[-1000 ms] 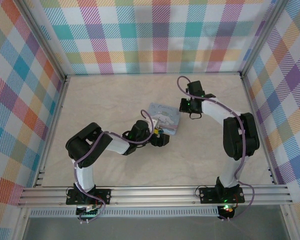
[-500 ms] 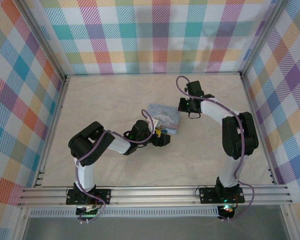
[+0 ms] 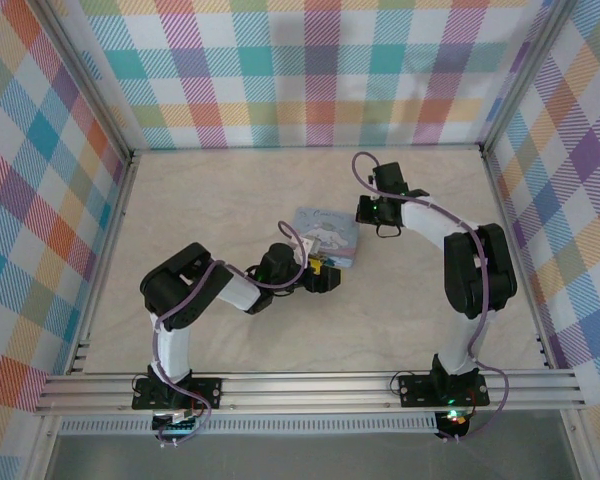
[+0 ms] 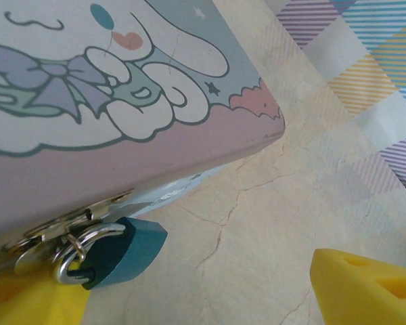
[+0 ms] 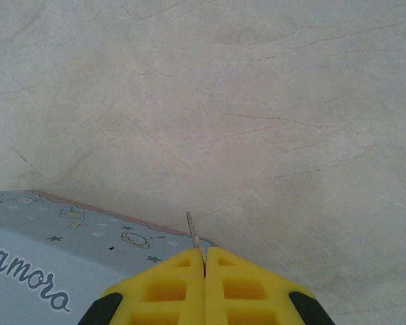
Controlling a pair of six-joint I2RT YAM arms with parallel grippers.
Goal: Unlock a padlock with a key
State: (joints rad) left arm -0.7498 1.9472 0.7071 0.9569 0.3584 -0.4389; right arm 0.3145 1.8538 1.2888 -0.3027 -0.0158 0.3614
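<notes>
The padlock point(image 4: 125, 249), a small teal body on a thin metal shackle point(image 4: 78, 245), hangs from the hasp on the front of the pale blue cartoon tin point(image 4: 122, 101). My left gripper point(image 4: 189, 288) is open at the tin's near edge point(image 3: 320, 275). The padlock sits just inside its left finger point(image 4: 34, 301), and the right finger point(image 4: 365, 288) is far off to the side. My right gripper point(image 5: 204, 256) is shut on the key point(image 5: 193, 237), a thin metal sliver sticking out past the fingertips. It hovers by the tin's far right corner point(image 3: 372, 212).
The tin point(image 3: 327, 237) stands mid-table on the pale marbled surface point(image 3: 230, 200). Plaid walls with metal posts point(image 3: 490, 150) close in the back and both sides. A rail point(image 3: 310, 388) runs along the near edge.
The left arm's elbow has crept slightly right, with its gripper staying at the tin. The right gripper has edged a little to the left, still holding the key.
</notes>
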